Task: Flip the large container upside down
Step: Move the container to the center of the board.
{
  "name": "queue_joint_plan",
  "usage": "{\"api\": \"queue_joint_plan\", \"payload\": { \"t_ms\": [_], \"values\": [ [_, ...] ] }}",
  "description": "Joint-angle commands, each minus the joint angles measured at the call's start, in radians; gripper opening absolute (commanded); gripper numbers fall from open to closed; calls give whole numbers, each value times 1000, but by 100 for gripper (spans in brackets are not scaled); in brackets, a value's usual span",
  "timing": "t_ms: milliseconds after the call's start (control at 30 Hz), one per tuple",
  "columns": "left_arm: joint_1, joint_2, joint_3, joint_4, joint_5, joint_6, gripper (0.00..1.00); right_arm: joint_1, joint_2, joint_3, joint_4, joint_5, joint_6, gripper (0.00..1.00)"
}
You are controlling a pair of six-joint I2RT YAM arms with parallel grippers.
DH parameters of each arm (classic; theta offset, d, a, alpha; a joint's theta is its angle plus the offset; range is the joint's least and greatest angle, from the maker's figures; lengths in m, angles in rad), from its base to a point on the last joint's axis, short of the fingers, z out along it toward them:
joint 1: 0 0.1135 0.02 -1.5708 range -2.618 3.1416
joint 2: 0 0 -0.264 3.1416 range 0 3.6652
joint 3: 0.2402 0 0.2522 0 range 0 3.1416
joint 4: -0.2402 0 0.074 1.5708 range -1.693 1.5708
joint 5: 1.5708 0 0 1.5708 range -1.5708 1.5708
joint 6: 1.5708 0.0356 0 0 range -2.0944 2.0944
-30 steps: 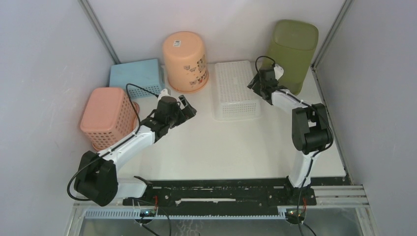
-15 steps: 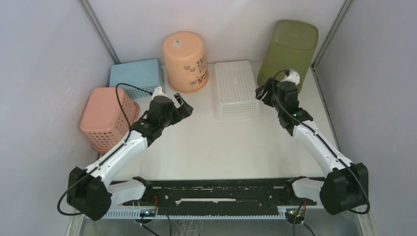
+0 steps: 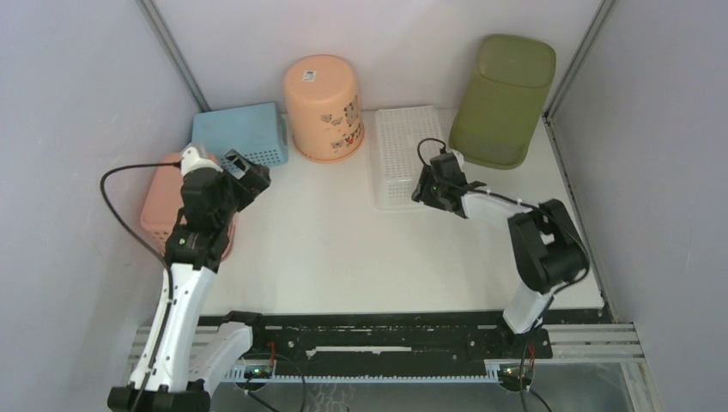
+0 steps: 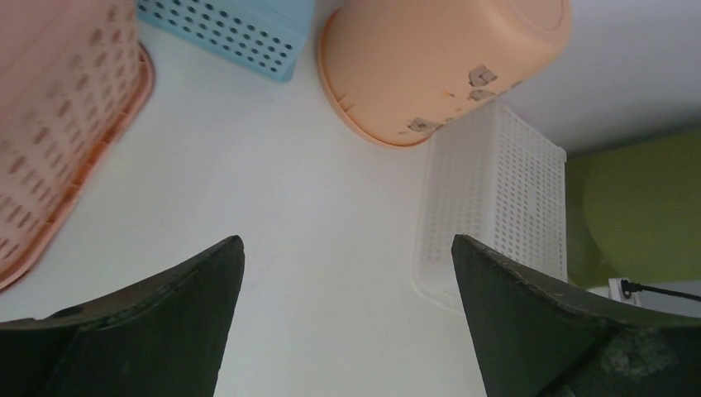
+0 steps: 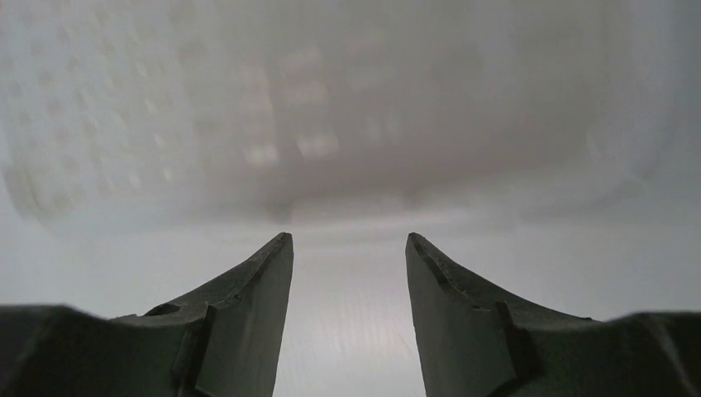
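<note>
Container [image 3: 501, 99] far from the left jaws.

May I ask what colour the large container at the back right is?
Olive green; the large container shows best in the top external view.

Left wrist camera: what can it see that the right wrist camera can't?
Only the left wrist view shows the pink basket, blue basket, peach bucket and green bin, framed by the wide-open left hand. Only the right wrist view shows the right hand, open and empty. Both show the white basket, far off from the left and a blurred close-up from the right, and the table.
</note>
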Motion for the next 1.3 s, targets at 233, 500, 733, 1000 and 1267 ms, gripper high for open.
{"api": "queue_joint_plan", "payload": {
  "t_ms": [233, 500, 733, 1000, 1267],
  "values": [
    [182, -79, 52, -133, -25, 13, 100, -57, 359, 477, 24, -42, 24, 61],
    [188, -62, 44, -117, 8, 10, 100, -129, 456, 629, -54, -133, 10, 65],
    [188, -57, 29, -89, 27, 5, 100, -166, 121, 312, 72, -412, -64, 68],
    [186, -37, 8, -32, 103, 3, 100, -199, 4, 357, 132, -470, -47, 69],
    [-91, 40, 25, 19, -8, 31, 100, -130, 353, 784, 20, -88, -142, 69]
  ]
}}
